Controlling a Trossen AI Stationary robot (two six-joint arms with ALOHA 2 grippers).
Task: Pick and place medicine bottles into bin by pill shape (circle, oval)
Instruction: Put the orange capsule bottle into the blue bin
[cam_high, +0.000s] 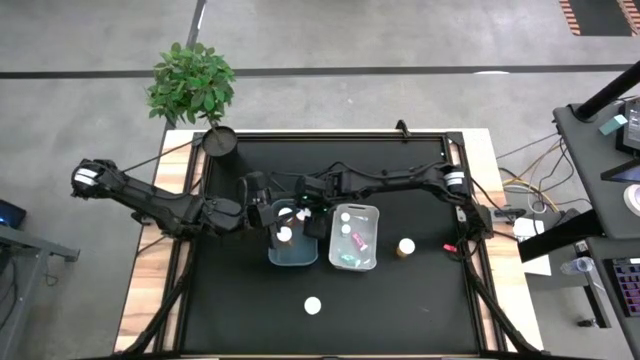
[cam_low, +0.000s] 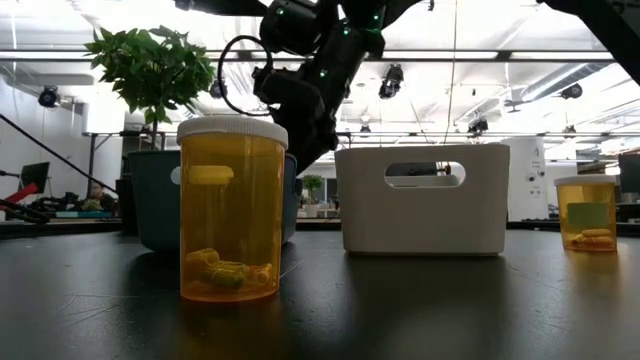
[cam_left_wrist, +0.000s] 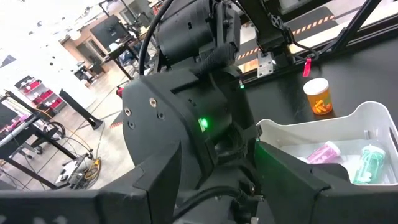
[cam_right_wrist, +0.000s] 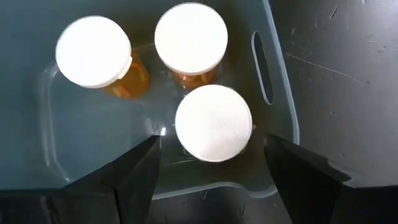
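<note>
Below the wide-spread right pincer (cam_right_wrist: 211, 163), three white-capped orange bottles (cam_right_wrist: 212, 123) stand inside the blue bin (cam_right_wrist: 273, 74).

Two bins sit side by side mid-worktop (cam_high: 400, 300): the left bin (cam_high: 293, 255) holds three capped bottles (cam_right_wrist: 213, 122), the right bin (cam_high: 354, 238) several more lying down. Both claws, the right claw (cam_right_wrist: 211, 162) and the left claw (cam_high: 262, 213), hang over the left bin. One bottle (cam_high: 405, 246) stands right of the bins, another (cam_high: 313, 305) in front, and a potted plant (cam_high: 219, 140) sits at the back-left corner.
</note>
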